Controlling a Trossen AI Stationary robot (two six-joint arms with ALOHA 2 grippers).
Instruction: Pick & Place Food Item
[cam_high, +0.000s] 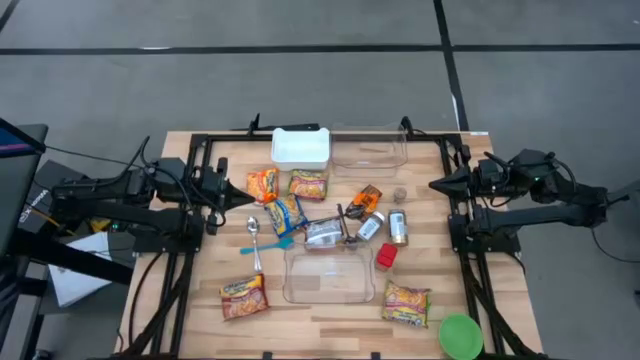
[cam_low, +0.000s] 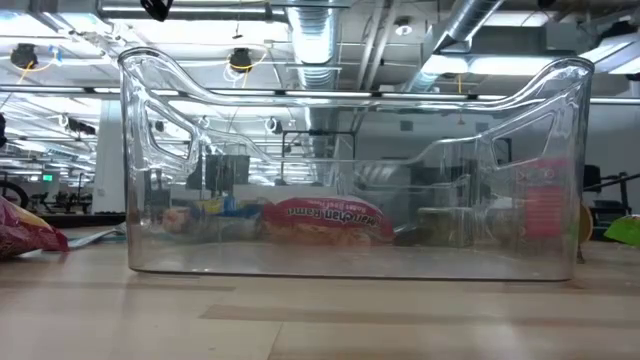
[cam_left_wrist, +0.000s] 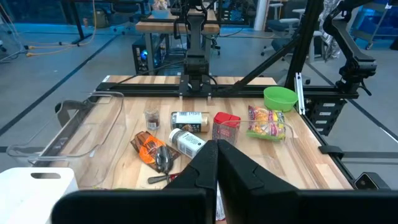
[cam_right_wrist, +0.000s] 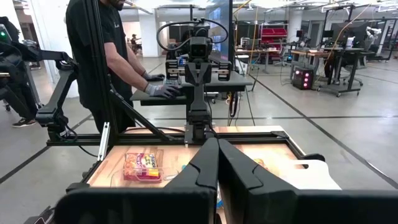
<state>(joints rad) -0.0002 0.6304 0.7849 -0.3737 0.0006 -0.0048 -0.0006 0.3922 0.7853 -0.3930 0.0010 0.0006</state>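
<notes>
Several noodle packets lie flat on the wooden table: two at the far middle (cam_high: 262, 184) (cam_high: 308, 184), a blue-edged one (cam_high: 286, 213), one at the near left (cam_high: 243, 296) and one at the near right (cam_high: 405, 303). A clear bin (cam_high: 329, 273) stands near the front middle and fills the low view (cam_low: 350, 170). My left gripper (cam_high: 240, 190) is shut and empty at the table's left edge, also seen in its wrist view (cam_left_wrist: 217, 149). My right gripper (cam_high: 435, 183) is shut and empty at the right edge, also seen in its wrist view (cam_right_wrist: 217, 146).
A white bin (cam_high: 300, 147) and a second clear bin (cam_high: 368, 150) stand at the far edge. A spoon (cam_high: 254, 238), a silver pouch (cam_high: 325, 232), an orange packet (cam_high: 368, 197), two cans (cam_high: 398, 227), a red box (cam_high: 387, 256) and a green bowl (cam_high: 460, 335) lie around. A person (cam_right_wrist: 106, 62) stands beyond the table.
</notes>
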